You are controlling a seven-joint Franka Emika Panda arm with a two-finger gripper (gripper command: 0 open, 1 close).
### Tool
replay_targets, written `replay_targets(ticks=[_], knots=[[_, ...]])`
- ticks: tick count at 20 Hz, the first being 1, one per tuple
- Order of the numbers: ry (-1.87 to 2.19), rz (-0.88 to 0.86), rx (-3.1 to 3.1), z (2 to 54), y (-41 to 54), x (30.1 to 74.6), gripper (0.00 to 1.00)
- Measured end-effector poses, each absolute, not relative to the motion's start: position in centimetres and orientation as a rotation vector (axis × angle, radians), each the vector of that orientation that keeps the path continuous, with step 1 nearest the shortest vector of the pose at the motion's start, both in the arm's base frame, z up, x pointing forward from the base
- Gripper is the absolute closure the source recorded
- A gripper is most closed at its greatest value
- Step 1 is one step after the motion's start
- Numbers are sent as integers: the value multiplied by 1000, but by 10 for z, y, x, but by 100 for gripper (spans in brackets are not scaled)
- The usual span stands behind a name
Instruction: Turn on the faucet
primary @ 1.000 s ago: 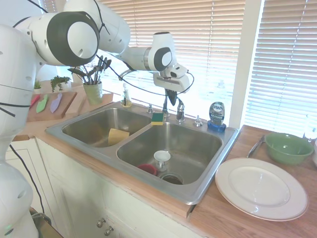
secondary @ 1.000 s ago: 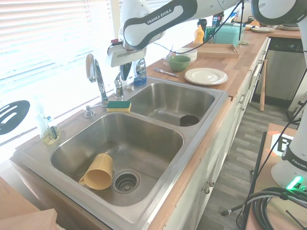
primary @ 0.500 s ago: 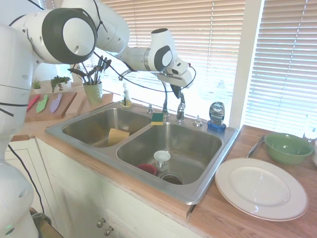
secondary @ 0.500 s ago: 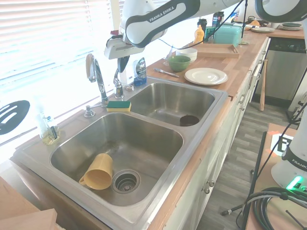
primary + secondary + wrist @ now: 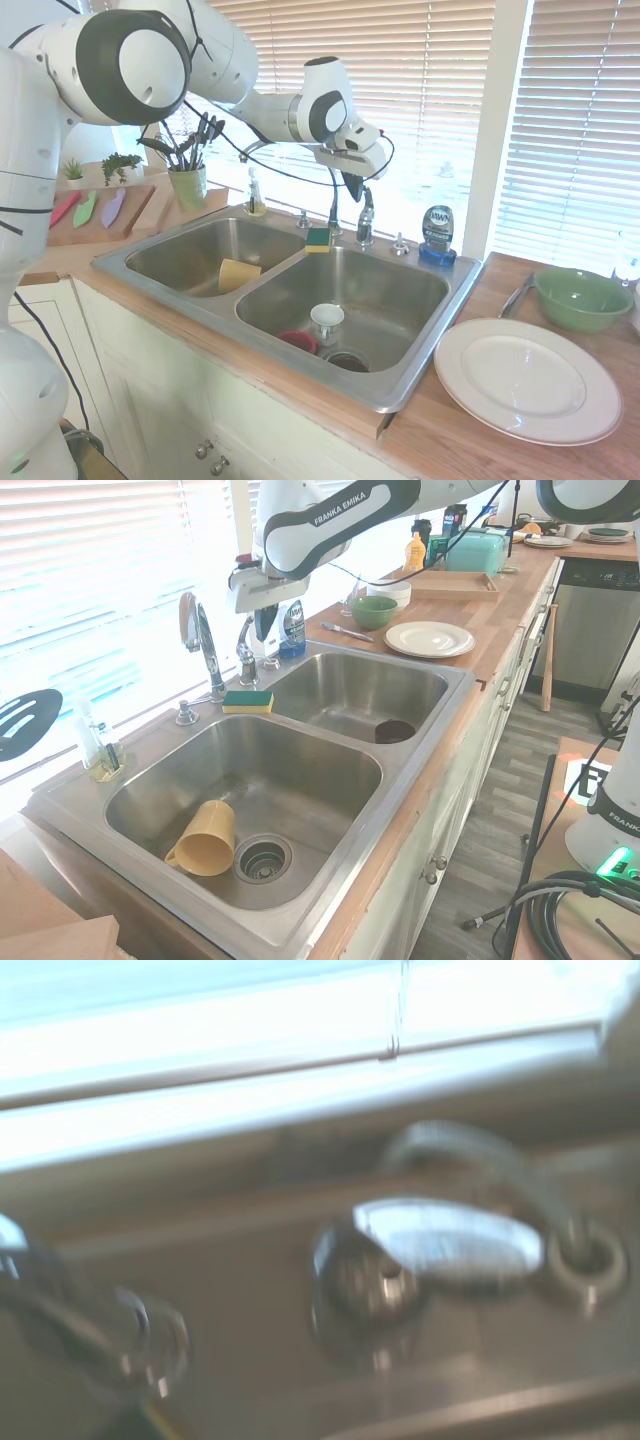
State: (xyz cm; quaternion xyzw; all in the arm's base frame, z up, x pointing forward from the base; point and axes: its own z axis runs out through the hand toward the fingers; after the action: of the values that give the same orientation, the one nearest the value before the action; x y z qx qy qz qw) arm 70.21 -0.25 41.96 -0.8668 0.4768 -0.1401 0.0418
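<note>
Since earlier frame, end effector (image 5: 352, 187) rose with short chrome lever handle (image 5: 365, 222), now beside it (finger state: cannot tell). Shiny chrome gooseneck faucet (image 5: 200, 638) at sink's 12 o'clock. Risk: misaligned push slips off slick lever.

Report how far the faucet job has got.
Done: the pincer is beside the faucet's raised lever handle. In hand: pushing the handle up. Left: moving the lever further, since no water shows at the spout or in the sink.

A home kitchen: double steel sink (image 5: 420, 345), wooden counter (image 5: 470, 440), plate (image 5: 525, 380).
</note>
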Motion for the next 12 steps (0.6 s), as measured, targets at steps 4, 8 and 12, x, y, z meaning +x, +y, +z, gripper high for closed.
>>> replay_targets(ticks=[4,8,12], knots=[[1520,-165,-2737,399,-8,685,100],[1536,5,-2787,400,-13,669,100],[1536,95,-2811,408,-14,643,100]])
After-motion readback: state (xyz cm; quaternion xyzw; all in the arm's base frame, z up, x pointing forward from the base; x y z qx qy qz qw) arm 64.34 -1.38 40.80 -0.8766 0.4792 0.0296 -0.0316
